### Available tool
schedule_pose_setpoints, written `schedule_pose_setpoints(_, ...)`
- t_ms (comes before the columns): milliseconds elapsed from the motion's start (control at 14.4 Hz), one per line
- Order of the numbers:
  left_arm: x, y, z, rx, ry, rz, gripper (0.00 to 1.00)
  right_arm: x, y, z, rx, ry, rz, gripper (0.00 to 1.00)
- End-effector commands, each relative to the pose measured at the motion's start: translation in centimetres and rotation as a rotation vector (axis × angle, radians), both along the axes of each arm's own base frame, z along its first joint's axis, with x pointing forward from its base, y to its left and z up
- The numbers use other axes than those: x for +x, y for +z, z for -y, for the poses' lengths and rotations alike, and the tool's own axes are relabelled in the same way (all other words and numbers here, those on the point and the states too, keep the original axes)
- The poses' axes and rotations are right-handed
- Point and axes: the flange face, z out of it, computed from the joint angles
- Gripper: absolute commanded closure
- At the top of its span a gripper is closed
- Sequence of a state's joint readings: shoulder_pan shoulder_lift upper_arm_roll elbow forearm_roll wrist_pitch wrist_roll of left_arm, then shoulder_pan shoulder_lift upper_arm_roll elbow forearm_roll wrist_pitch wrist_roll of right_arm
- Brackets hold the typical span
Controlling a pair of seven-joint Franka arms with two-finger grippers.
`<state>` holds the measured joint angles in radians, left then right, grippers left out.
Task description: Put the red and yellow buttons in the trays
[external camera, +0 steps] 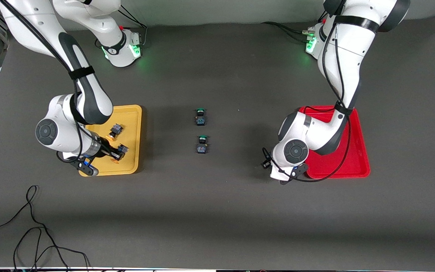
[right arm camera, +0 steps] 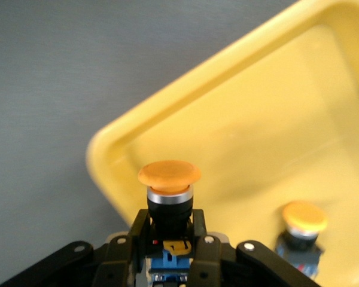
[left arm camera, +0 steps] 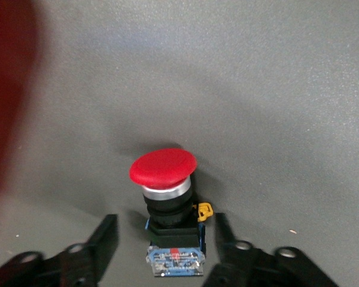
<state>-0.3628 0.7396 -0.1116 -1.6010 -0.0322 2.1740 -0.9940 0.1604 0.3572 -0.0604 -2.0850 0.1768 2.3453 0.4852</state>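
Observation:
My right gripper [right arm camera: 170,239] is shut on a yellow-capped button [right arm camera: 169,176] and holds it low over the yellow tray [right arm camera: 116,134], near the tray's corner closest to the front camera; it also shows in the front view [external camera: 116,154]. A second yellow button [external camera: 114,131] lies in the yellow tray [external camera: 132,113]. My left gripper [left arm camera: 166,242] is open, its fingers [left arm camera: 105,239] on either side of a red-capped button [left arm camera: 163,167] that lies on the grey table beside the red tray [external camera: 355,166]. In the front view my left wrist [external camera: 295,151] hides that button. No other red button shows.
Two green-capped buttons [external camera: 200,117] [external camera: 201,144] lie on the table midway between the trays. A black cable [external camera: 32,226] lies loose near the front edge at the right arm's end. The left arm's forearm covers part of the red tray.

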Motion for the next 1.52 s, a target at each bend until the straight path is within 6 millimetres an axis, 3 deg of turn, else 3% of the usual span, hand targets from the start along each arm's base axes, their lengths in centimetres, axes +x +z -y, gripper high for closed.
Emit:
schedule_pose_setpoints(0,-0.2,1.4,0.2,-0.003,0.016,0.008,1.0,-0.8,-0.6,0.0,0.005,0.034,0.018,0.69)
schedule_pose_setpoints(69,0.1,2.2,0.0,-0.005,0.017,0.012,1.0,-0.8,-0.5,0.0,0.006,0.032,0.019,0.09)
schedule_pose_setpoints(138,0.3,3.7,-0.3,-0.007,0.019,0.018,1.0,-0.7,-0.3,0.2,0.008,0.028,0.021,0.0)
schedule_pose_setpoints(277,0.9,8.8,-0.9,0.018,-0.001,-0.03,1.0,-0.4,1.3,0.3,0.012,0.013,0.033,0.0)
schedule_pose_setpoints(415,1.6,14.3,-2.7,0.04,-0.051,-0.102,1.0,-0.1,5.6,-0.3,0.03,0.025,0.024,0.0)
schedule_pose_setpoints(554,1.8,18.3,-6.9,0.031,-0.138,-0.141,1.0,-0.6,11.4,-1.2,0.049,0.059,0.039,0.0)
schedule_pose_setpoints(692,2.1,20.1,-13.4,-0.009,-0.222,-0.166,1.0,-2.0,17.0,-1.3,0.06,0.088,0.079,0.0)
schedule_pose_setpoints(900,1.4,17.6,-19.8,-0.019,-0.288,-0.189,1.0,-5.0,25.3,-2.2,0.038,0.158,0.164,0.0)
schedule_pose_setpoints(1108,0.8,12.7,-26.1,-0.079,-0.349,-0.183,1.0,-7.7,32.2,-2.2,-0.033,0.31,0.193,0.0)
schedule_pose_setpoints(1246,0.6,9.9,-28.8,-0.093,-0.324,-0.193,1.0,-8.1,35.9,-0.7,-0.029,0.367,0.184,0.0)
schedule_pose_setpoints(1454,0.1,6.2,-29.9,-0.104,-0.315,-0.204,1.0,-8.5,39.2,1.2,-0.025,0.478,0.181,0.0)
